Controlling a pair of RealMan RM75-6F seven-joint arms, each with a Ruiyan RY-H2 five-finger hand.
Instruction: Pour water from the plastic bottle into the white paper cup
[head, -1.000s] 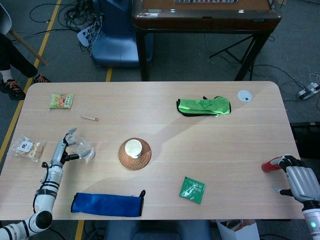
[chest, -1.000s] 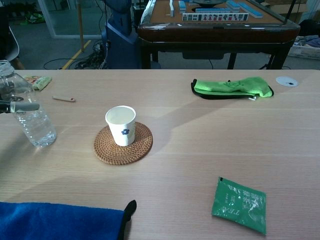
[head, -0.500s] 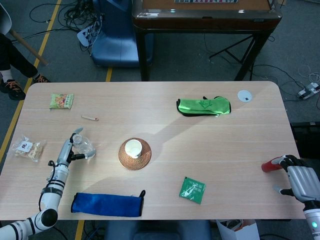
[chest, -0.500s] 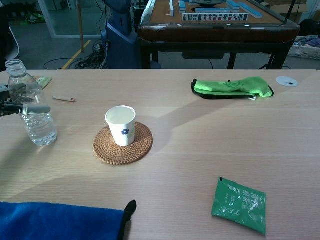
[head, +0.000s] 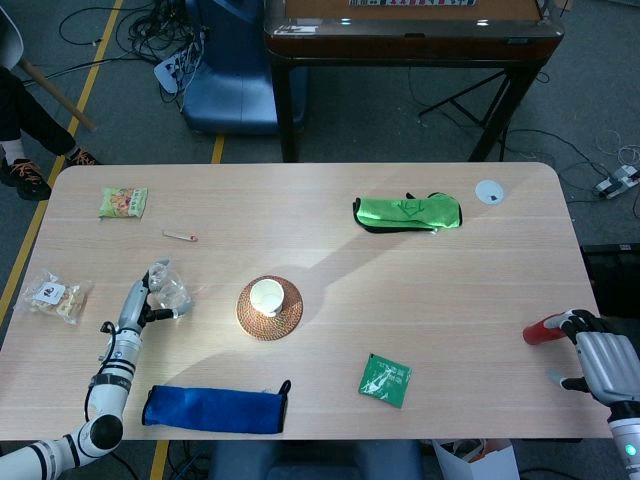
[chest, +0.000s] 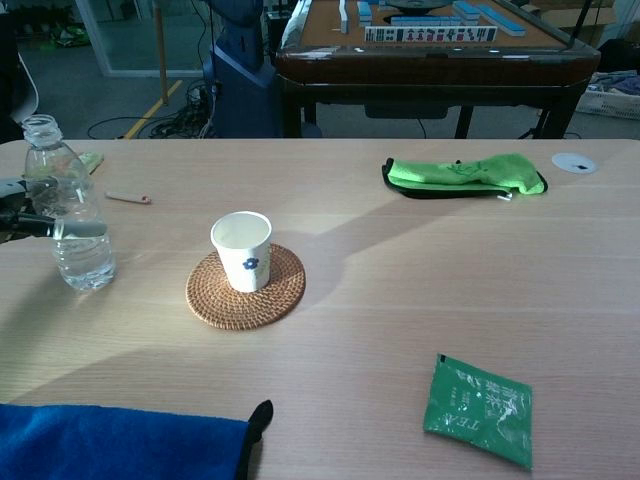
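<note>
From the head view, the bottle (head: 166, 290) stood upright near the table's (head: 330, 215) left edge, clear plastic, uncapped. The cup (head: 266, 296) sat on a round woven coaster (head: 270, 308) to its right, well apart from it. The left hand (head: 133, 306) lay against the bottle's left side with a finger reaching across it, gripping it. The right hand (head: 603, 360) hovered at the table's right edge, fingers open over a red object (head: 543, 331). A green cloth (head: 408, 213) lay at the far side, a white disc (head: 489, 191) near the far right corner, a green packet (head: 386, 380) at the near side, a blue cloth (head: 212, 408) along the near edge, and snack bags (head: 123, 202) at the left. Cables ran over the grey floor beyond.

From the chest view, the bottle (chest: 72, 220) showed water in its lower part and an open neck. A finger of the left hand (chest: 52, 226) crossed its middle; the rest of the hand was cut off by the frame. The cup (chest: 242, 250), white with a small blue flower, stood open-mouthed on the coaster (chest: 246, 292). The right hand was out of frame. A dark wooden table with tiles on top (chest: 435, 40) stood behind.
</note>
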